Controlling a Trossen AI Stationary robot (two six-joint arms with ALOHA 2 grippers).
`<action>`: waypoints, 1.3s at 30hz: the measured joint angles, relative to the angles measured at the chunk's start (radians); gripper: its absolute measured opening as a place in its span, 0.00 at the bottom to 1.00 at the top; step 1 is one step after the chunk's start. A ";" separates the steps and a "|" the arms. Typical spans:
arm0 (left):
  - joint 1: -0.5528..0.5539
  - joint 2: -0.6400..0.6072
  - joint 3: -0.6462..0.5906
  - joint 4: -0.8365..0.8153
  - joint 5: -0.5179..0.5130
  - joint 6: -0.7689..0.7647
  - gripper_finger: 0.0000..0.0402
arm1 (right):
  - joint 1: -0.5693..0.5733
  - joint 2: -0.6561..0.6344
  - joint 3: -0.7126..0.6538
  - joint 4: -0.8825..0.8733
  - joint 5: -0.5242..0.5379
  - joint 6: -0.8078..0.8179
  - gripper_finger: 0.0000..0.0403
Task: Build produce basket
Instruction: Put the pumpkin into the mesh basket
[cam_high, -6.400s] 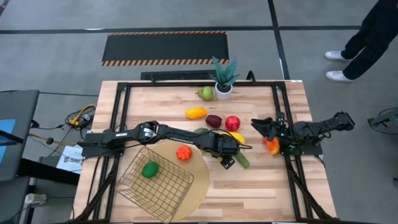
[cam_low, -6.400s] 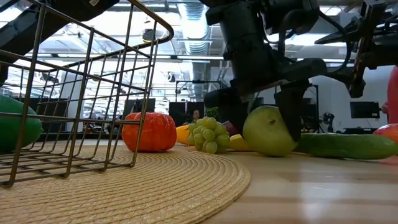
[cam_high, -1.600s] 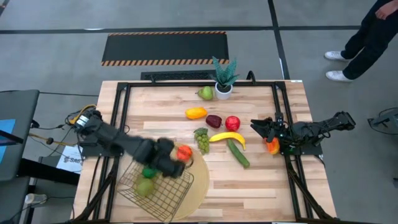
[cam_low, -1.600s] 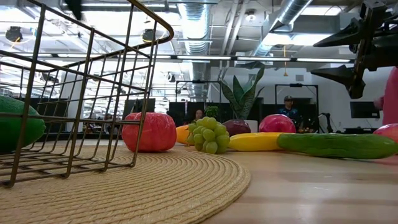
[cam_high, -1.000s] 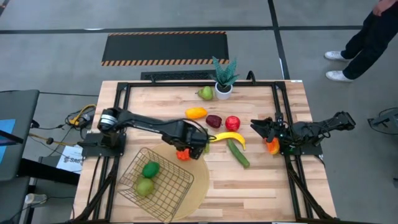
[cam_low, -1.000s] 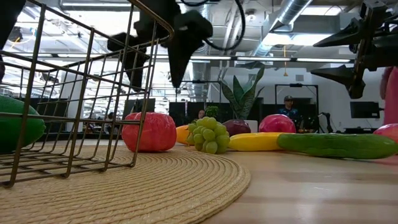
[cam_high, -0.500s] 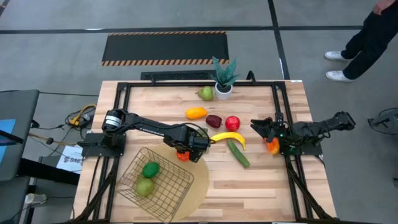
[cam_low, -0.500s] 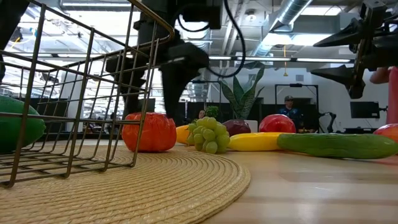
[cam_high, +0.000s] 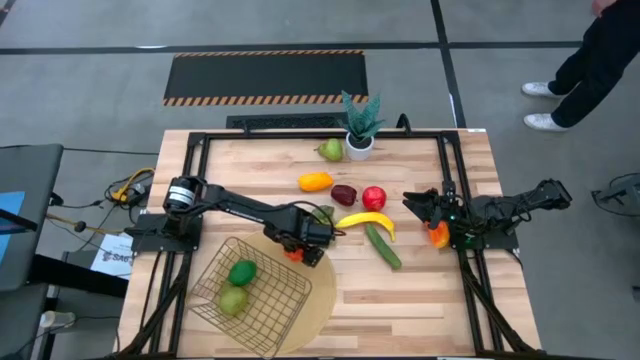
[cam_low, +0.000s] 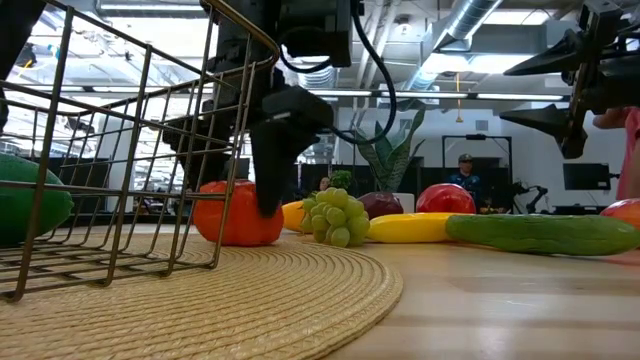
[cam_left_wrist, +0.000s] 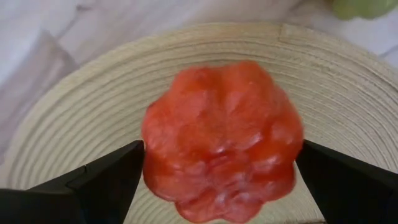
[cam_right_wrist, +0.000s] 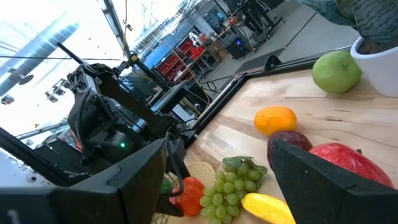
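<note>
fingers of the left tool (cam_left_wrist: 221, 180) are sitting open on both sides of the bumpy red-orange fruit (cam_left_wrist: 222, 140) on the round woven mat (cam_high: 322, 285), ready to squeeze it. golden wire basket (cam_high: 252, 296) is waiting nearby. right tool (cam_high: 420, 204) is resting open at the table (cam_high: 400, 290) edge.

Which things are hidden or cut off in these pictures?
- High view: the red ribbed fruit is mostly under the left hand.
- Low view: the basket is cut by the picture's edge.
- High view: the orange-red fruit is partly behind the right hand.
</note>
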 joint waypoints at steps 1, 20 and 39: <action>-0.001 0.000 -0.007 0.012 0.000 0.000 0.99 | 0.000 0.000 0.000 0.000 0.000 0.000 0.77; 0.005 0.000 0.147 -0.051 0.019 0.027 0.80 | 0.000 0.000 0.000 0.000 0.000 0.003 0.77; -0.316 -0.009 0.719 -0.584 -0.073 -0.115 0.79 | 0.000 0.000 0.000 0.000 0.001 0.003 0.77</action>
